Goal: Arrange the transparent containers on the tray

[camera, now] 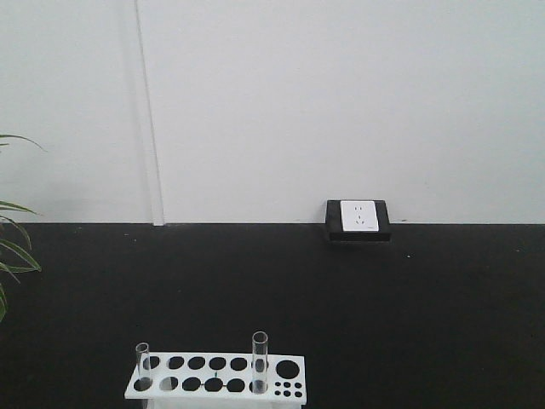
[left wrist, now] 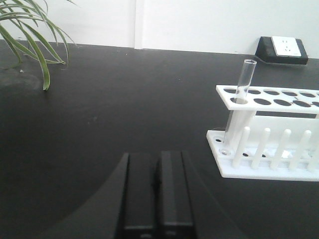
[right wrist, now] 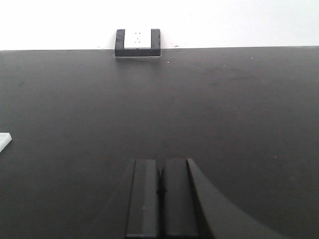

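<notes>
Slim and clear, the left tube [camera: 142,366] and right tube [camera: 259,362] stand upright in the white rack [camera: 226,374]. Beyond the rack the black bench [camera: 383,298] lies open; the left tool [left wrist: 156,199] and right tool [right wrist: 160,199] are pressed together.

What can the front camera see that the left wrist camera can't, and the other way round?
Only the front view shows a second tube, further right in the rack. Only the left wrist view shows the left gripper, shut, and the rack's pegs. Both show the rack, its left-end tube, the plant, the socket and the black table.
</notes>
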You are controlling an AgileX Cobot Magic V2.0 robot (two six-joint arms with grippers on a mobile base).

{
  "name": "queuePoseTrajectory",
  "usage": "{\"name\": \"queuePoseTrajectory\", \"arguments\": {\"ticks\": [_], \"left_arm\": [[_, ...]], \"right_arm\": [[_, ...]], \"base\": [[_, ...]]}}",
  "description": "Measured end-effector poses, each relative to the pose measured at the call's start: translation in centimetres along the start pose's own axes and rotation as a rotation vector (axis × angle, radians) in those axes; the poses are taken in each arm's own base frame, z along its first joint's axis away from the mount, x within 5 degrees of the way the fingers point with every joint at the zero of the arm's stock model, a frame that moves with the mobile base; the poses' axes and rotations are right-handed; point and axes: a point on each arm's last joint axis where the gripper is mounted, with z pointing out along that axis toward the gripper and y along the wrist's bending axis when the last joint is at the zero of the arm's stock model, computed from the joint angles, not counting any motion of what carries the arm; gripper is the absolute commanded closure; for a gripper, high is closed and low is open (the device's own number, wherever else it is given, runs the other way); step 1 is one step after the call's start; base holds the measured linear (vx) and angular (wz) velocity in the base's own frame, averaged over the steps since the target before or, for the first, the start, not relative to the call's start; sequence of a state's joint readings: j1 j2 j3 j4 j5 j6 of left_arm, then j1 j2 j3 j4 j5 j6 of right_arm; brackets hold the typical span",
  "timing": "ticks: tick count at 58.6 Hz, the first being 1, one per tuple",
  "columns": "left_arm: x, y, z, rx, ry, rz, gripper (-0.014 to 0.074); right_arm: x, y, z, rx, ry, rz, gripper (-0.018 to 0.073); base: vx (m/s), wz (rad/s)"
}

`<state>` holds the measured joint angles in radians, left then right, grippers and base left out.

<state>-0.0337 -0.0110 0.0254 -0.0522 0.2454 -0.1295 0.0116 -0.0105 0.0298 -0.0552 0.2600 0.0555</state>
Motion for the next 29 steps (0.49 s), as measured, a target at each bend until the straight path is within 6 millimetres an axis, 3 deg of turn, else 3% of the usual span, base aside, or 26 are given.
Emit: {"name": "queuePoseTrajectory", "arguments": {"ticks": [29], "left_arm": [[0.00,0.00,0.00,0.000,0.000,0.002,0.0594]], "right_arm": [[0.00,0.00,0.00,0.000,0.000,0.000,0.0571]], "base": [[0.00,0.00]]}}
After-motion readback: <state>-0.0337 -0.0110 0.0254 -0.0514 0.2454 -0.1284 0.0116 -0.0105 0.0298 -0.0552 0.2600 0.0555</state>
